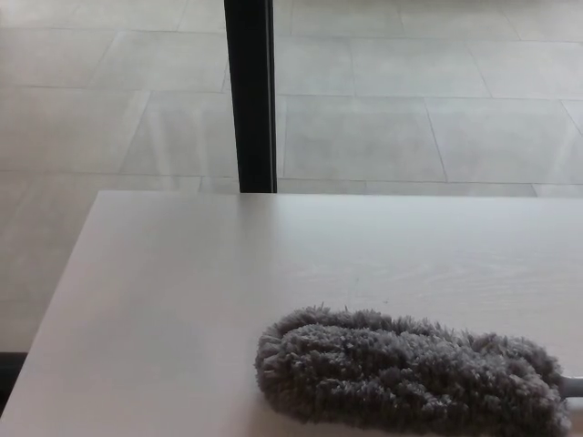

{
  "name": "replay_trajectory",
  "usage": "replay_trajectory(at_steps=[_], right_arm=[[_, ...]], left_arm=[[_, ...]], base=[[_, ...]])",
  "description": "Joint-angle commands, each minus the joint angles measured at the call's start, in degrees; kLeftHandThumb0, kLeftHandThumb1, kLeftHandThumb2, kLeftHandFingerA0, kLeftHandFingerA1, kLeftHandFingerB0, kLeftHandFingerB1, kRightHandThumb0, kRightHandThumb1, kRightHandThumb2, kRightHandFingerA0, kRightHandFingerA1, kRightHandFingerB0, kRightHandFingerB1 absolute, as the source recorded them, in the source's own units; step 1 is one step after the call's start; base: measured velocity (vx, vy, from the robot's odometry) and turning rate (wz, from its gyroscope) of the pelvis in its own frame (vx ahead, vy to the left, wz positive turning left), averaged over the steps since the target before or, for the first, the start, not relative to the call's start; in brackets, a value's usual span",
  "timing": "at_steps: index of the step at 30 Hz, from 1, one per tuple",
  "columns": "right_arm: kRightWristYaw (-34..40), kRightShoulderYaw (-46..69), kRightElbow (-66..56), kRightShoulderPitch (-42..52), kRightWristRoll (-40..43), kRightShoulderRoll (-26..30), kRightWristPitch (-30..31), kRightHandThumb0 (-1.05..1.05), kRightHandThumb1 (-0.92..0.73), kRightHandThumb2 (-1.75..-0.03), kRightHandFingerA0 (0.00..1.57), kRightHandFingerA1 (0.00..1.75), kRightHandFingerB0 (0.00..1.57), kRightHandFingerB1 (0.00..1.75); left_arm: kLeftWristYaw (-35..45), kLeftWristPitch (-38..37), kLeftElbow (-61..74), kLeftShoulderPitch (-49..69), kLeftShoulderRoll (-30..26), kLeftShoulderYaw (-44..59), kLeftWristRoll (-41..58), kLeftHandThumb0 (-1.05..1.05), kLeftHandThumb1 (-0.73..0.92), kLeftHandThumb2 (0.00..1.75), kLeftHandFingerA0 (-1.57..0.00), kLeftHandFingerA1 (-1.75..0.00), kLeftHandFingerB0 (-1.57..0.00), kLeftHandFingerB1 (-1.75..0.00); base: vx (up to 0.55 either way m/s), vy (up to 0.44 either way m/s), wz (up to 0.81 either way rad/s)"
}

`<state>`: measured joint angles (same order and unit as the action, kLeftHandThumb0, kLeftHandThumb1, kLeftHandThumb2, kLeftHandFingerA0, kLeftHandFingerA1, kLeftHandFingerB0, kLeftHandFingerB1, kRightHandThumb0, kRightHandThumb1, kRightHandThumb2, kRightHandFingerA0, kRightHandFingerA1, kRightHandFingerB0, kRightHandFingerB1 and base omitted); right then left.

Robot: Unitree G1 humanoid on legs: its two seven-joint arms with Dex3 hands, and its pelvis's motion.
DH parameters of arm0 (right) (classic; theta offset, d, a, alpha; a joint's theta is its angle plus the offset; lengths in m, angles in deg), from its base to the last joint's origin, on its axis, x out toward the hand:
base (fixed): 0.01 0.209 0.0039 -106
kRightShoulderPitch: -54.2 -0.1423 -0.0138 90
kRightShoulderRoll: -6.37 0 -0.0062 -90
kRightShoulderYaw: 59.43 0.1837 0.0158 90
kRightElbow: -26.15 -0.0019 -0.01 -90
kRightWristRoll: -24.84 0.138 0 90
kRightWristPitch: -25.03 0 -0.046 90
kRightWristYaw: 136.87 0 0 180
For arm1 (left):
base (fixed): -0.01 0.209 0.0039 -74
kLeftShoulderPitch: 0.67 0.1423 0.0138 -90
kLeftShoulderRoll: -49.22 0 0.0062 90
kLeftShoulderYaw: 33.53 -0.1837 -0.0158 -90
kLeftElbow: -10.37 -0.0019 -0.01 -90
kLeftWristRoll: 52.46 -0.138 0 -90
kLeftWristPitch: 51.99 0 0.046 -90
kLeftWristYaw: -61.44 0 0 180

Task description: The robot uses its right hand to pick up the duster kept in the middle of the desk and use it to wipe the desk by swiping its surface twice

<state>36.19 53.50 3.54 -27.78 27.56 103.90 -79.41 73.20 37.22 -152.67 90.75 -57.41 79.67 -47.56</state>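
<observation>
Grey fluffy duster (410, 373) lying flat on white desk (228, 273); neither hand visible.

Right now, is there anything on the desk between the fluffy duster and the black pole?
No. In the head view, only bare white desk lies between the grey duster and the black pole standing behind the desk's far edge.

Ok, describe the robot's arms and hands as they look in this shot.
Neither arm nor hand shows in the head view, so nothing about their look can be told. The white desk, the grey fluffy duster lying on it, and a black post and tiled floor beyond are visible.
</observation>
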Motion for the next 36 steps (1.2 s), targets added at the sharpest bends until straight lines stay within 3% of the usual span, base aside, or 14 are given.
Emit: replay_trajectory(at_steps=[1, 5, 6, 8, 9, 11, 15, 16, 18, 19, 20, 21, 23, 36], right_arm=[[-1.67, 4.23, -0.31, -0.67, 5.51, 1.68, -2.73, -0.71, -0.59, -0.94, 0.25, 0.63, 0.11, 0.43], [-3.95, 10.45, -4.51, -3.00, 11.15, 2.75, -2.38, -0.75, -0.75, -0.63, 0.13, 0.54, 0.17, 0.29], [-3.81, 11.06, -5.33, -4.31, 11.09, 3.60, -2.90, -0.38, -0.44, -1.03, 0.01, 0.52, 0.00, 0.49], [-3.73, 11.75, -6.17, -5.93, 10.71, 4.66, -3.11, -0.38, -0.44, -1.03, 0.01, 0.52, 0.00, 0.49], [-3.77, 12.24, -10.87, -8.25, 11.19, 5.52, -4.13, -0.76, -0.61, -0.95, 0.14, 0.55, 0.07, 0.41], [-3.48, 11.87, -17.17, -10.04, 11.00, 6.30, -2.03, -0.76, -0.79, -0.65, 0.19, 0.40, 0.12, 0.23], [-4.20, 11.04, -26.67, -13.94, 11.72, 6.35, -0.17, -0.78, -0.81, -0.66, 0.11, 0.32, 0.09, 0.21], [-3.55, 9.53, -36.97, -14.92, 12.20, 5.76, 3.80, -0.88, -0.60, -1.03, 0.01, 0.34, 0.12, 0.31], [-3.50, 6.61, -46.18, -16.26, 10.51, 5.06, 3.13, -0.95, -0.68, -0.73, 0.05, 0.45, 0.11, 0.32], [-3.71, 6.08, -48.26, -16.31, 10.69, 4.80, 4.09, -0.40, -0.34, -0.99, 0.00, 0.52, 0.00, 0.50], [-5.04, 2.15, -54.72, -16.60, 8.35, 4.37, 3.27, -0.40, -0.34, -1.00, 0.01, 0.52, 0.00, 0.50], [-5.93, 0.02, -58.05, -16.30, 7.39, 4.08, 3.21, -0.89, -0.76, -0.64, 0.13, 0.47, 0.16, 0.33], [-6.67, -3.25, -62.23, -15.32, 5.15, 3.25, 2.34, -0.84, -0.75, -0.64, 0.17, 0.44, 0.17, 0.31], [-6.48, -24.69, -58.33, -13.69, -12.20, 0.61, -7.63, -0.78, -0.70, -0.62, 0.19, 0.45, 0.23, 0.30]], left_arm=[[2.09, 1.05, -1.04, -0.76, -1.25, 0.97, 1.81, -0.68, 0.66, 1.04, -0.42, -0.66, -0.32, -0.56], [1.62, 0.91, -1.06, -1.18, -1.10, 0.59, 1.68, -0.68, 0.85, 0.65, -0.47, -0.60, -0.37, -0.44], [1.73, 0.80, -1.09, -1.19, -1.10, 0.36, 1.49, -0.68, 0.86, 0.66, -0.46, -0.60, -0.35, -0.43], [1.78, 0.72, -1.16, -1.27, -1.05, -0.04, 1.20, -0.68, 0.86, 0.66, -0.46, -0.60, -0.35, -0.43], [2.32, 1.01, -1.40, -1.47, -1.03, 0.54, 1.87, -0.68, 0.86, 0.65, -0.42, -0.57, -0.34, -0.42], [2.66, 1.13, -1.41, -1.47, -1.03, 0.48, 1.88, -0.67, 0.86, 0.65, -0.42, -0.58, -0.34, -0.42], [2.54, 1.20, -1.45, -1.72, -0.97, -0.08, 1.33, -0.68, 0.86, 0.66, -0.42, -0.59, -0.35, -0.42], [2.98, 1.20, -1.24, -1.68, -0.97, 0.45, 1.97, -0.67, 0.86, 0.65, -0.41, -0.59, -0.34, -0.42], [2.50, 1.58, -1.31, -2.03, -1.10, 0.57, 2.02, -0.67, 0.86, 0.65, -0.42, -0.59, -0.34, -0.42], [2.45, 1.48, -1.37, -2.05, -1.14, 0.51, 1.91, -0.68, 0.86, 0.65, -0.42, -0.58, -0.34, -0.42], [2.49, 1.05, -1.31, -1.88, -1.18, 0.31, 1.69, -0.69, 0.86, 0.66, -0.42, -0.59, -0.33, -0.43], [2.74, 1.06, -1.10, -1.79, -1.22, 0.40, 1.85, -0.68, 0.86, 0.65, -0.41, -0.60, -0.34, -0.44], [2.78, 1.89, -1.08, -1.99, -1.13, 1.09, 2.61, -0.68, 0.85, 0.65, -0.41, -0.60, -0.35, -0.44], [3.39, 1.26, -1.29, -1.49, -1.13, 1.19, 2.38, -0.66, 0.86, 0.65, -0.39, -0.59, -0.33, -0.43]], base=[[0.00, 0.000, 0.00], [0.00, 0.000, 0.00], [0.00, 0.000, 0.00], [0.00, 0.000, 0.00], [0.00, 0.000, 0.00], [0.00, 0.000, 0.00], [0.00, 0.000, 0.00], [0.00, 0.000, 0.00], [0.00, 0.000, 0.00], [0.00, 0.000, 0.00], [0.00, 0.000, 0.00], [0.00, 0.000, 0.00], [0.00, 0.000, 0.00], [0.00, 0.000, 0.00]])
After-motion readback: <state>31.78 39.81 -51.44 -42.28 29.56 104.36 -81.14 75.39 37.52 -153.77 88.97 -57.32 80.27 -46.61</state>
